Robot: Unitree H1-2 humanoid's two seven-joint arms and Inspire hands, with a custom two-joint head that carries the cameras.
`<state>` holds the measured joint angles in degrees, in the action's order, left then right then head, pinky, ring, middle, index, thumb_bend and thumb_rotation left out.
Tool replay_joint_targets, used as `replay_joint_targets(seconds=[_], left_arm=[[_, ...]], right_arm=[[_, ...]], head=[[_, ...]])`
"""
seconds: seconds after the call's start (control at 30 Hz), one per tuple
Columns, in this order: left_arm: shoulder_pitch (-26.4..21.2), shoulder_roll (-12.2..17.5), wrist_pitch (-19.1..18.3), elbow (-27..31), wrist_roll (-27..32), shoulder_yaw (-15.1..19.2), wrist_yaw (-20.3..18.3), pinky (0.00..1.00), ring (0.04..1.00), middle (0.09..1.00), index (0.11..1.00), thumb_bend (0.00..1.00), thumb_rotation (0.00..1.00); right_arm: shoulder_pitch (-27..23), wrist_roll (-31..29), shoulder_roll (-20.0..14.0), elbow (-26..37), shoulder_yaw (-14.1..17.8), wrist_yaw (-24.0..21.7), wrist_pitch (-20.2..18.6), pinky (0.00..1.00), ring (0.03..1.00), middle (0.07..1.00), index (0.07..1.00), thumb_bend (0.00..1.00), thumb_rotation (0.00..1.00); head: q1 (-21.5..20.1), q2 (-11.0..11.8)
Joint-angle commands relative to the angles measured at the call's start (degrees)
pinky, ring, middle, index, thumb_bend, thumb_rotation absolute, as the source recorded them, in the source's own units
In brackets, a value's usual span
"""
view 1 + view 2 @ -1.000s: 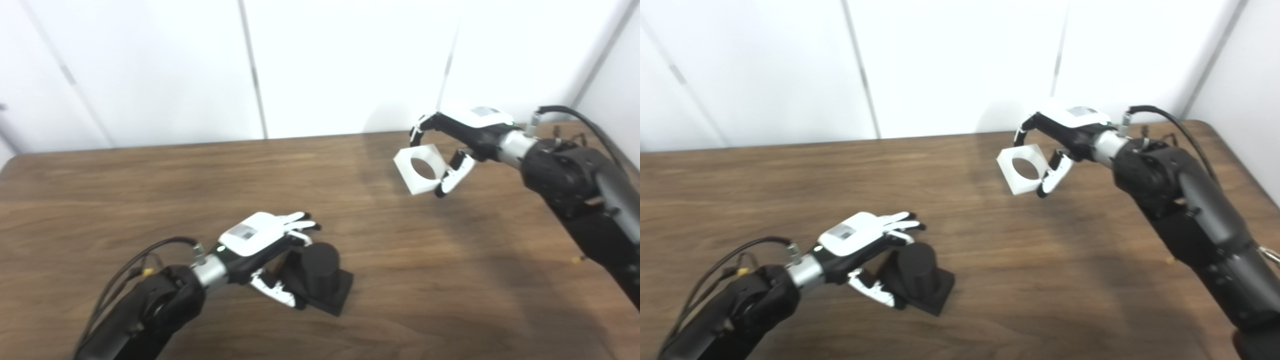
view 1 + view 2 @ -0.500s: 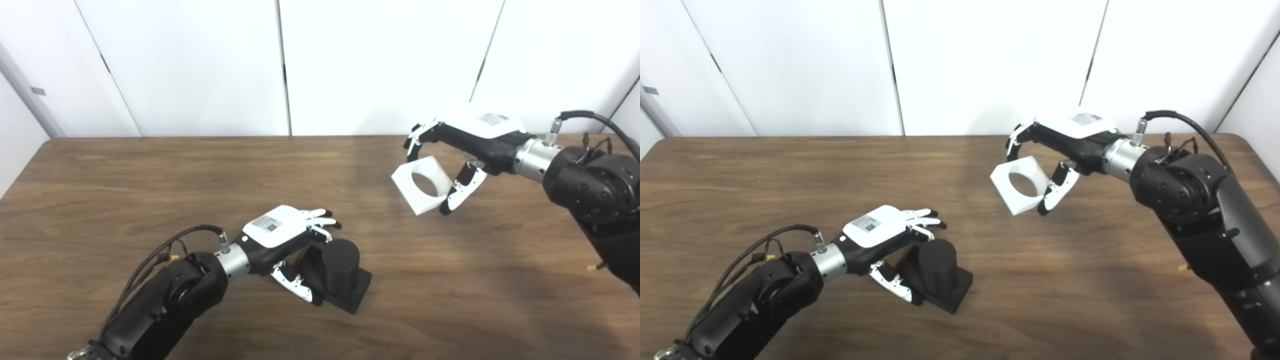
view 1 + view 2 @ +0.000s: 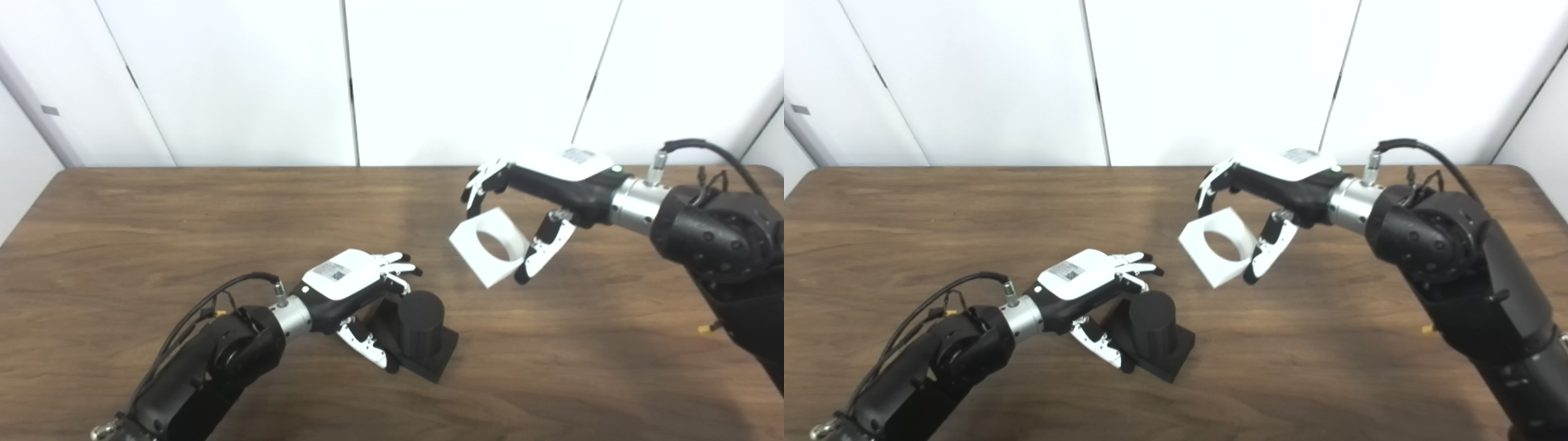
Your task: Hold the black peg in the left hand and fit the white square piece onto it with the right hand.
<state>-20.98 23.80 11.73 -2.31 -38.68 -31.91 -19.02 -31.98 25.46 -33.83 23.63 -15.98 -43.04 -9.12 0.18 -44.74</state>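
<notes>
The peg (image 3: 421,318), a black cylinder, stands upright on its square black base, and that base sits flat on the table (image 3: 184,233), a little left of the middle and toward the near edge. The left hand (image 3: 355,288) grips it: thumb low against the near side of the base, fingers (image 3: 398,272) curled over the far side by the top of the cylinder. So the peg is held, down on the wood.

Up and to the right, the white piece (image 3: 490,245) hangs in the air, clear of the table, tilted so its round hole faces up and toward the camera. The right hand (image 3: 539,190) clasps it, fingers hooked over the far upper corner, thumb pressed to the near right edge. The piece is well apart from the peg, not over it yet; its dim shadow falls on the wood below.

The table is dark brown wood grain with rounded corners, matte, filling most of both views. Behind it runs a wall of plain white panels (image 3: 245,79) split by thin dark seams, with a grey strip at far left.

The count: one peg, one white piece, two hands, two black arms coming in from the bottom corners. A black cable (image 3: 692,147) loops at the right wrist, another one (image 3: 208,303) at the left.
</notes>
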Motion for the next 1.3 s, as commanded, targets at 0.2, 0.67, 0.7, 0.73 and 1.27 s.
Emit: replay_joint_targets(seconds=[0.2, 0.67, 0.7, 0.73, 1.27], left_arm=[[1.2, 0.2, -3.1, -1.5, -4.8, -2.5, -4.6, 0.93, 0.981, 0.922, 0.493, 0.52, 0.08], [1.1, -0.1, -3.0, -1.7, -4.7, -2.6, -4.6, 0.92, 0.979, 0.925, 0.493, 0.52, 0.08], [1.1, -0.1, -3.0, -1.7, -4.7, -2.6, -4.6, 0.92, 0.979, 0.925, 0.493, 0.52, 0.08], [1.1, -0.1, -3.1, -1.6, -4.7, -2.6, -4.6, 0.92, 0.98, 0.925, 0.493, 0.52, 0.08], [1.1, -0.5, -4.0, -1.0, -4.6, -2.7, -5.1, 0.94, 0.987, 0.924, 0.493, 0.52, 0.08]], right_arm=[[-2.8, -0.7, 1.7, 2.9, -0.6, -0.3, 0.0, 0.69, 0.848, 0.761, 0.477, 0.52, 0.13], [-2.5, 1.5, 5.7, 2.3, -4.5, -0.6, -0.1, 0.69, 0.852, 0.765, 0.478, 0.52, 0.13], [-2.4, 1.5, 5.9, 2.2, -4.6, -0.6, -0.1, 0.7, 0.851, 0.764, 0.478, 0.52, 0.13], [-2.4, 1.7, 6.2, 2.2, -4.9, -0.7, -0.2, 0.7, 0.851, 0.764, 0.478, 0.52, 0.13], [-1.5, 2.9, 8.9, -0.7, -7.6, -0.3, 1.3, 0.72, 0.851, 0.763, 0.478, 0.52, 0.13]], head=[[0.0, -0.3], [-0.1, -0.4], [-0.1, -0.4], [0.0, -0.5], [0.2, -0.8]])
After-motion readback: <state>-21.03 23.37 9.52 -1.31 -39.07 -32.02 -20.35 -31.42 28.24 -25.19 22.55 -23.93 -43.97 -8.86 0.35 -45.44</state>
